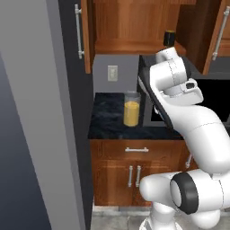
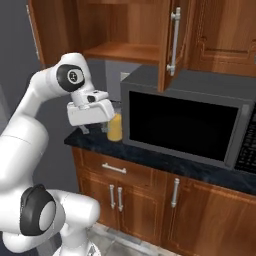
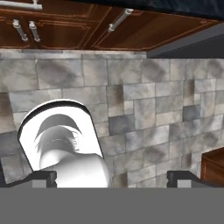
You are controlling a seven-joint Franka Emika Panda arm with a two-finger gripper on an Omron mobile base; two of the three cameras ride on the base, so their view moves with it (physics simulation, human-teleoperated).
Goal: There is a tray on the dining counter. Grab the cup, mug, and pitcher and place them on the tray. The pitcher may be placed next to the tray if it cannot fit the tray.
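Observation:
The pitcher (image 1: 131, 109), a clear glass cylinder with orange liquid in its lower half, stands upright on a black marbled wall counter (image 1: 107, 123) just left of a microwave. In the right base view the pitcher (image 2: 115, 128) peeks out behind my white hand. My gripper (image 2: 86, 130) hangs in front of the counter's edge, pointing down, a little nearer than the pitcher and apart from it. In the hand view the gripper (image 3: 111, 177) is open over the tiled floor, its fingertips (image 3: 43, 177) wide apart with nothing between them. The tray, mug and dining counter are out of view.
A black microwave (image 2: 185, 125) takes up the counter right of the pitcher. An upper cabinet door (image 2: 172, 40) stands open above it. A tall grey panel (image 1: 31, 112) walls off the left. Wood drawers and doors (image 1: 134, 170) lie below the counter, above the stone floor (image 3: 153, 109).

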